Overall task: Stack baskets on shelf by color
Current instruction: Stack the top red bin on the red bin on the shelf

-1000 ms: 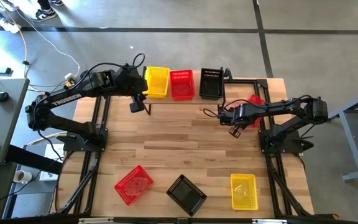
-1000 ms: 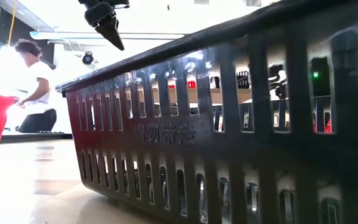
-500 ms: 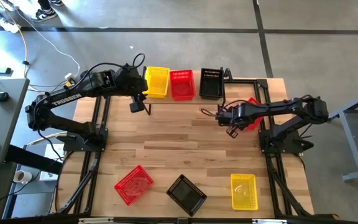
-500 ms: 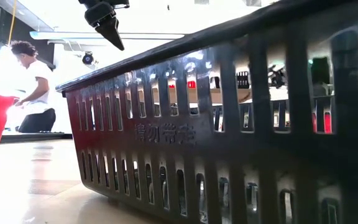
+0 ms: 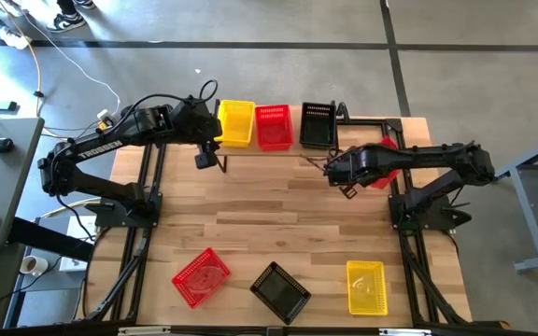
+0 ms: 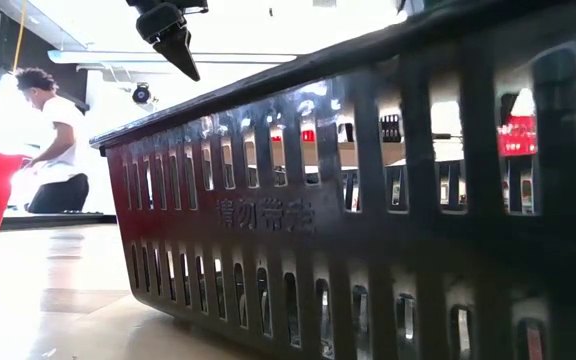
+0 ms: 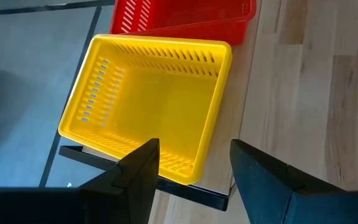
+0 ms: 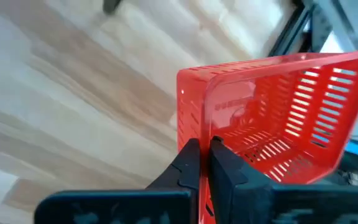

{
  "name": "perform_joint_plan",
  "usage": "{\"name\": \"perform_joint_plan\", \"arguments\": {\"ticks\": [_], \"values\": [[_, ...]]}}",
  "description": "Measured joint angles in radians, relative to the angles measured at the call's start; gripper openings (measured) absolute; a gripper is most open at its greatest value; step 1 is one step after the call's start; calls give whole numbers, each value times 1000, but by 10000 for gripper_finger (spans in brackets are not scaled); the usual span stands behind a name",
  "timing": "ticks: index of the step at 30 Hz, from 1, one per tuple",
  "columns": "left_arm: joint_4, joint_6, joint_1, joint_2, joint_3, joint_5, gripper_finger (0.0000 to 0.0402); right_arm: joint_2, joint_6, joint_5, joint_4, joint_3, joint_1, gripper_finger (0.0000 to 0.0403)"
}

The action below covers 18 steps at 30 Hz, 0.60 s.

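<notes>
The right gripper (image 5: 337, 174) has lifted its red basket (image 5: 385, 164) up off the table.

High view: yellow, red, black baskets sit in a row on the shelf; three more wait at the near edge. Lots of bare wood between.

Left wrist: left gripper (image 7: 194, 171) half open over the yellow basket (image 7: 148, 106) — holding nothing.

Right wrist: fingers pinch the red wall, prob. to go on the red one.
</notes>
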Motion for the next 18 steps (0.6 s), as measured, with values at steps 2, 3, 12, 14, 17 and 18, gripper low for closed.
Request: {"name": "perform_joint_plan", "arguments": {"ticks": [2,3,12,14,17,18], "values": [[0,0,0,0,0,0,186,-6,-7,14,6,32,0,0],[0,0,0,0,0,0,186,-7,-7,25,2,53,0,0],[0,-28,0,0,0,6,186,-8,-48,144,3,207,-37,0],[0,-34,0,0,0,6,186,-8,-76,167,3,234,-53,0],[0,-53,0,0,0,7,186,-8,-139,210,3,275,-81,0],[0,-55,0,0,0,7,186,-8,-161,226,3,290,-90,0]]}}
